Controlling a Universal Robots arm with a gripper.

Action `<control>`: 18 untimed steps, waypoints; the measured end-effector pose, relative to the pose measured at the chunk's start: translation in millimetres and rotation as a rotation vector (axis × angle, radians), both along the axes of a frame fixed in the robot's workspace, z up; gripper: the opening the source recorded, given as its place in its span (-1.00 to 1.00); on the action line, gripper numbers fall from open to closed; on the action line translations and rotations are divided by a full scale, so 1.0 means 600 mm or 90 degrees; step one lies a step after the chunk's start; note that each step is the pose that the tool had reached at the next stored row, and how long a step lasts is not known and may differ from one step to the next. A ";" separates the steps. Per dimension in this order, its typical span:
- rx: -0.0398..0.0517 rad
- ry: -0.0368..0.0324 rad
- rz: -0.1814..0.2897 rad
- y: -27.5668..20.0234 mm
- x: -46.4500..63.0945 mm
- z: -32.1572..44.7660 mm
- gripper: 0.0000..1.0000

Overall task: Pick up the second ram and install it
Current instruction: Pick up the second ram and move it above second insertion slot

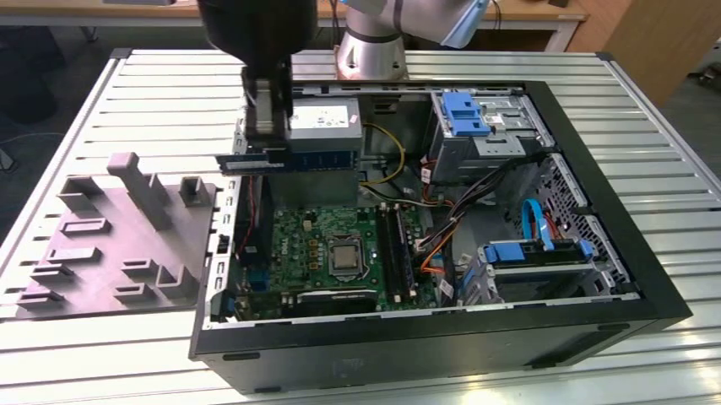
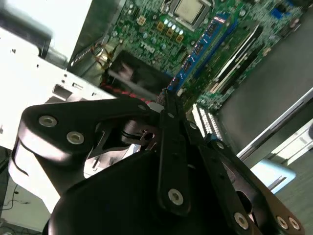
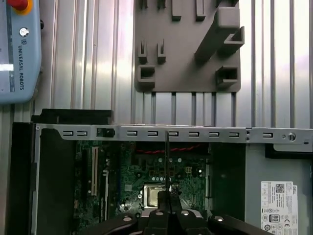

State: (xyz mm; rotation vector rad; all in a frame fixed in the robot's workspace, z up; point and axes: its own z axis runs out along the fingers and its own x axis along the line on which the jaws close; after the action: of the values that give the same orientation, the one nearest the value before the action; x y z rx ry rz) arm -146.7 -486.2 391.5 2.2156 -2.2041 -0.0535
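currently, exterior view: jaws clamped on the second ram, held level and on edge above the open computer case, over the motherboard and close to the power supply. grey tray lies on the slatted table at the exterior view's left, just beside the case. second wrist view: ram runs out from the closed jaws as a blue-green strip with dark chips. first wrist view: ram edge-on, a thin dark line in line with the processor socket.
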 end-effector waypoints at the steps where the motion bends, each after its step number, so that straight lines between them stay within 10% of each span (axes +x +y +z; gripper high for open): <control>1: 0.0000 0.0000 0.000 0.0000 0.005 0.000 -0.77; 18: 0.0000 0.0000 0.000 0.0000 0.097 -0.001 -0.77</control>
State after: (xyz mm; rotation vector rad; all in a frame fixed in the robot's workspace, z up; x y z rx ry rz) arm -88.3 -486.2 390.8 2.2156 -2.2042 -0.0536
